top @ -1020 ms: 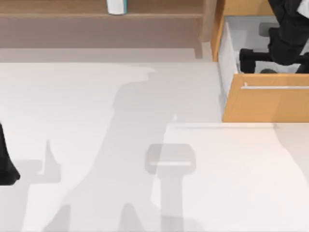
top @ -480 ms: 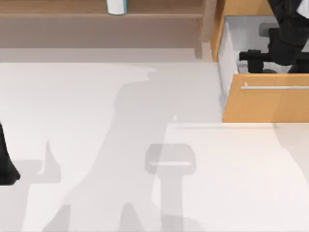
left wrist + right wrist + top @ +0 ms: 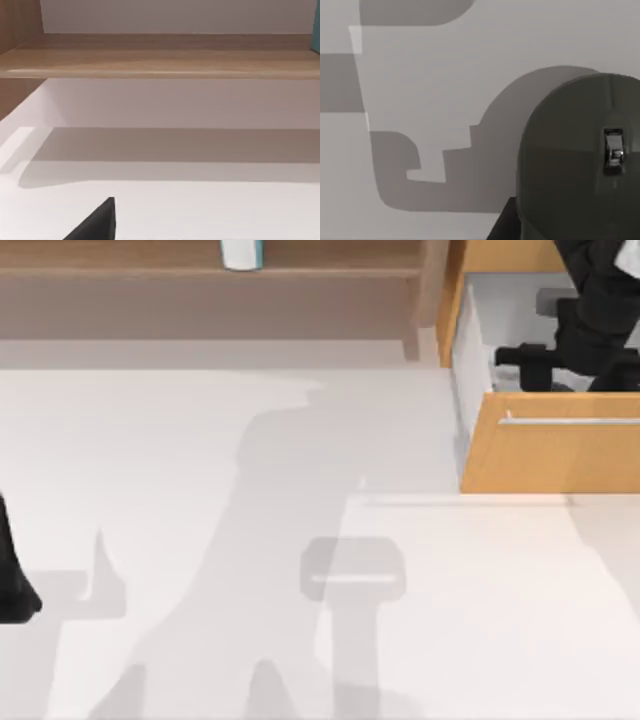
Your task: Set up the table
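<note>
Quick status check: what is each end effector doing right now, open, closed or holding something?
Left end effector: parked at the table's left edge, cannot be told.
Right end effector: over the open drawer, cannot be told.

You see white counter [image 3: 200, 210] ahead, brown wooden shelf board [image 3: 160, 55] above its far side, dark left hand [image 3: 97, 225] tip low.

Bench [image 3: 200, 540]: matt white, smooth. Drawer front [image 3: 550, 455]: orange wood, thin metal bar handle [image 3: 570, 421]. Shelf board [image 3: 160, 55]: brown wood grain. Mouse [image 3: 580, 160]: dark grey matt plastic, glossy wheel.
</note>
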Motion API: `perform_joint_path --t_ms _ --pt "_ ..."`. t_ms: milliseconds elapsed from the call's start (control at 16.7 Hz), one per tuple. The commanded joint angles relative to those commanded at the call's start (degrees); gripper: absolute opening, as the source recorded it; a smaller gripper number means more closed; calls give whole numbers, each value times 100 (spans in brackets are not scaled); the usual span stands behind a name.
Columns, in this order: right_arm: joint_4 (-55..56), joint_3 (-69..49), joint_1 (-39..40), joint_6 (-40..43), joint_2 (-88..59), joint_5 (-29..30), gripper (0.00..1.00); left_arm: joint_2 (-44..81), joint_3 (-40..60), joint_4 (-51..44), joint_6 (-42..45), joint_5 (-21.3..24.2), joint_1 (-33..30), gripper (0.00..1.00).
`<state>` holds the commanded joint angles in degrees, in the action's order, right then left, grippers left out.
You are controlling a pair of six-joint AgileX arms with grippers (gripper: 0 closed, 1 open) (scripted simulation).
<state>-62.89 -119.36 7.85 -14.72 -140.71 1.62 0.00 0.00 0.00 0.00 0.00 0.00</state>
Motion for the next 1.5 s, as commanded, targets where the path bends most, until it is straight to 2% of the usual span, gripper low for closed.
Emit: perform_joint_path --t_ms 720,1140,1500 --pt "-51 132 14 108 390 3 0 0 0 0 0 0 0 100" --pt "479 1185 -222 553 2167 -51 0 0 0 0 0 0 0 100" --pt "1067 2827 -840 1072 4114 -98 0 0 0 0 0 0 0 100"
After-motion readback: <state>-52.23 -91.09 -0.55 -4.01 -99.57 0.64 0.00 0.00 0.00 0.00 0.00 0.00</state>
